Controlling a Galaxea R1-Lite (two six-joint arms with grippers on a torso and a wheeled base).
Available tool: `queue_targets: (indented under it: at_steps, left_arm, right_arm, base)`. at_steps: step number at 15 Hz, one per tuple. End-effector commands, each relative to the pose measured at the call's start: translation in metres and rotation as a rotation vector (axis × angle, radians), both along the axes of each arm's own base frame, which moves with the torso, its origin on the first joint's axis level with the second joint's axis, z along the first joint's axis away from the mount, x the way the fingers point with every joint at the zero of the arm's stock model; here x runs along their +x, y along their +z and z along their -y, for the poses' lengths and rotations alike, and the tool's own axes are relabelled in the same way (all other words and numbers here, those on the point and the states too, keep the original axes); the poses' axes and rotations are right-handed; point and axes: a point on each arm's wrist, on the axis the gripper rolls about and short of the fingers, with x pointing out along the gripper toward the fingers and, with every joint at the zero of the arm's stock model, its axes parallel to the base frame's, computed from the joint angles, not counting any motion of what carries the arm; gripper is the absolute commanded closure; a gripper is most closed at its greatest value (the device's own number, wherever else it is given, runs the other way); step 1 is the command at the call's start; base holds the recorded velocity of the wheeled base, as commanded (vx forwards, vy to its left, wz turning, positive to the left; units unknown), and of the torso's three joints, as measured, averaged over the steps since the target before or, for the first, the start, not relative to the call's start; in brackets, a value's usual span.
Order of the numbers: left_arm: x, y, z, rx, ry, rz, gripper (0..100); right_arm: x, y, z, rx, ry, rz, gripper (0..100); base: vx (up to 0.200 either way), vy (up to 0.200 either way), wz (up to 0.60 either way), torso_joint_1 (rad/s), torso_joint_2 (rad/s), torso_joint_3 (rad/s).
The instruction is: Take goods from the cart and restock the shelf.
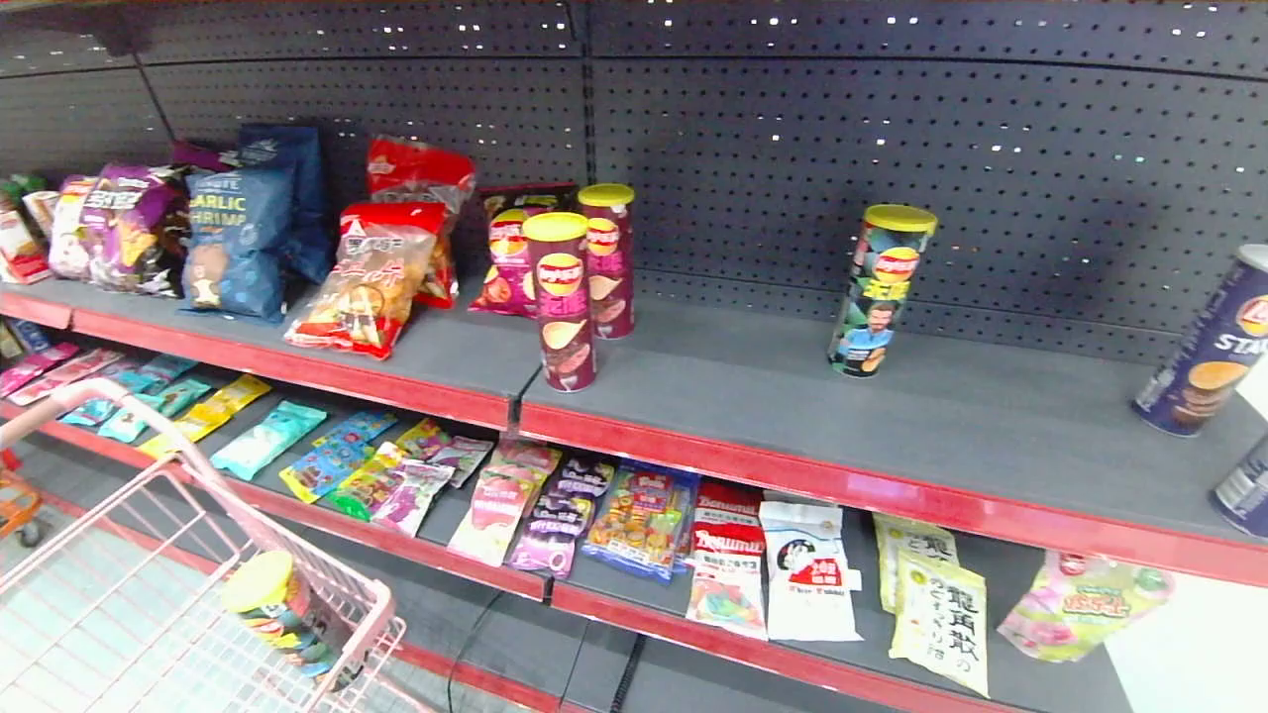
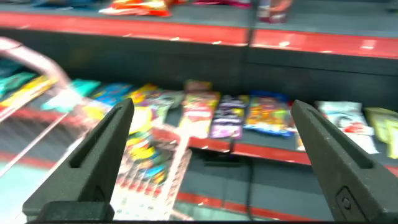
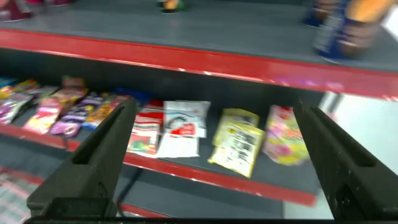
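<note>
A pink wire cart (image 1: pixel 203 473) stands at the lower left, in front of the shelves. Inside it lies a snack can with a yellow lid (image 1: pixel 275 606), tilted against the cart's wall. On the grey upper shelf (image 1: pixel 753 396) stand two maroon cans (image 1: pixel 563 302), a dark can with a yellow lid (image 1: pixel 880 289) and two blue cans (image 1: pixel 1211 347) at the right end. My left gripper (image 2: pixel 212 106) is open and holds nothing; it faces the cart's rim (image 2: pixel 37 59) and the lower shelf. My right gripper (image 3: pixel 216 106) is open too, facing the lower shelf's packets (image 3: pixel 180 127).
Snack bags (image 1: pixel 238 233) crowd the upper shelf's left part; bare board lies on either side of the dark can, between the maroon cans and the blue cans. The lower shelf (image 1: pixel 634 604) carries several flat candy and snack packets (image 1: pixel 634 515). A perforated back panel (image 1: pixel 991 149) closes the rear.
</note>
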Motion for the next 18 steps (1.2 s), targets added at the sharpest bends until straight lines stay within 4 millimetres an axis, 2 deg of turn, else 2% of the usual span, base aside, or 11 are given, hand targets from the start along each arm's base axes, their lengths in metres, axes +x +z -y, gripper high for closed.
queue_targets:
  at_steps: [1,8,15,18]
  left_arm:
    - [0.0,0.0,0.0,0.0,0.001,0.0,0]
    - [0.0,0.0,0.0,0.0,0.001,0.0,0]
    - [0.0,0.0,0.0,0.0,0.001,0.0,0]
    - [0.0,0.0,0.0,0.0,0.001,0.0,0]
  right_arm:
    - [0.0001,0.0001,0.0,0.0,0.0,-0.002,0]
    - [0.0,0.0,0.0,0.0,-0.001,0.0,0]
    - [0.0,0.0002,0.0,0.001,-0.001,0.002,0]
    - [0.0,0.0002,0.0,0.001,-0.001,0.002,0]
  base:
    - [0.0,0.0,0.6,-0.002,0.0,0.002]
    - [0.0,0.0,0.6,0.002,0.0,0.004]
    - [0.0,0.0,0.0,0.0,0.0,0.0]
    - [0.0,0.0,0.0,-0.106,0.24,0.144]
